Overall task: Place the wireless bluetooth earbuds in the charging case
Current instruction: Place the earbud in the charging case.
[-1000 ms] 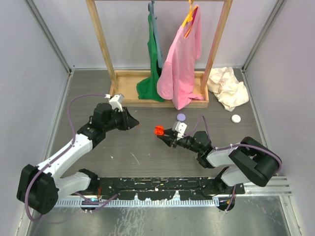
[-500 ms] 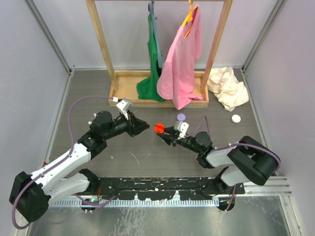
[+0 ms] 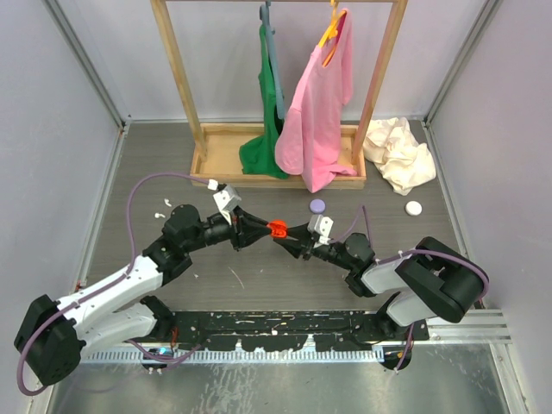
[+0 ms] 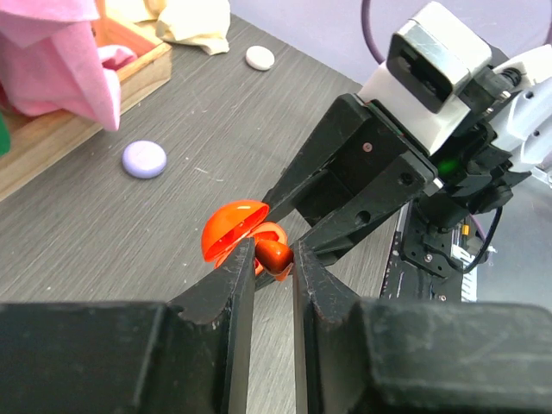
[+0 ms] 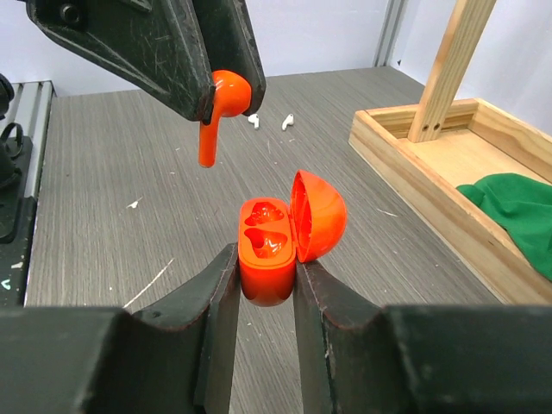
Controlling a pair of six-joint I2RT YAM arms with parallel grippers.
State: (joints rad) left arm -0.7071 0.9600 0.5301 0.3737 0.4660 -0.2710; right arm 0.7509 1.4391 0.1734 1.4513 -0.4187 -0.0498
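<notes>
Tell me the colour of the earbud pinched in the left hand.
The earbud is orange, seen best in the right wrist view.

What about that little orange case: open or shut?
Open. The case has its lid hinged back, so the moulded sockets inside are showing.

Bright, even light w/ soft shadows; wrist views blur in foreground (top view sharp throughout).
</notes>
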